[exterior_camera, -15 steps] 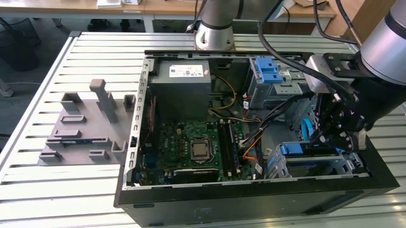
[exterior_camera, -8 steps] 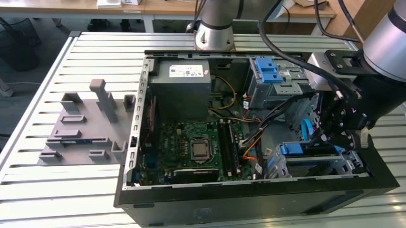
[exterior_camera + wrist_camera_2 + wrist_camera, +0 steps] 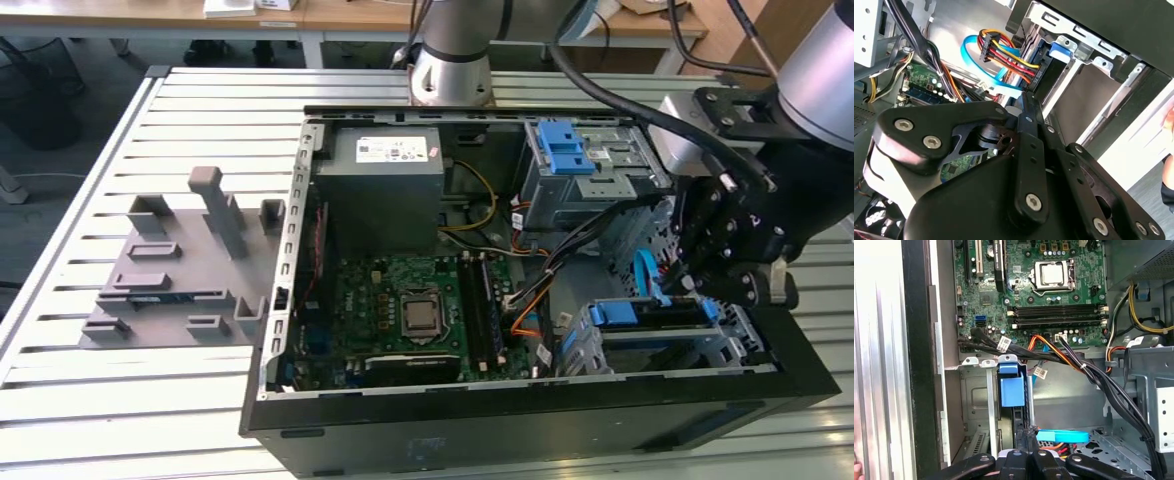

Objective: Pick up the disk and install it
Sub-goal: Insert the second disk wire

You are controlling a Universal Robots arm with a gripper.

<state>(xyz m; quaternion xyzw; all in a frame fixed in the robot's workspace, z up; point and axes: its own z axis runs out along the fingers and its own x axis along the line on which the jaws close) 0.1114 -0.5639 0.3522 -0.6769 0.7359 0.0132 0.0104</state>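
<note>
The slatted tabletop (image 3: 80,180) carries an open computer case (image 3: 287,300), and inside it the motherboard (image 3: 400,300) lies flat with the grey power supply (image 3: 387,190) beyond it. At the exterior view's right, near corner of the case, a metal drive cage (image 3: 741,350) is seen, and the disk (image 3: 654,315) is already seated in it on edge, its blue plastic rail (image 3: 1013,390) showing in the first wrist view. The long axis of the disk is judged to run along the cage slot, roughly across the exterior view from left to right, with the connector end turned away from the motherboard, where the coloured power cable (image 3: 1004,57) and the flat blue data cable (image 3: 976,67) are plugged.

The end effector (image 3: 727,275) is held just above the cage; its fingers are closed.

Risks are judged as follows. The black cable bundle (image 3: 1104,385) runs close beside the cage and could be snagged by the arm's linkage. The plugged cables could be tugged loose. A disk not fully latched could be left proud of the slot.
</note>
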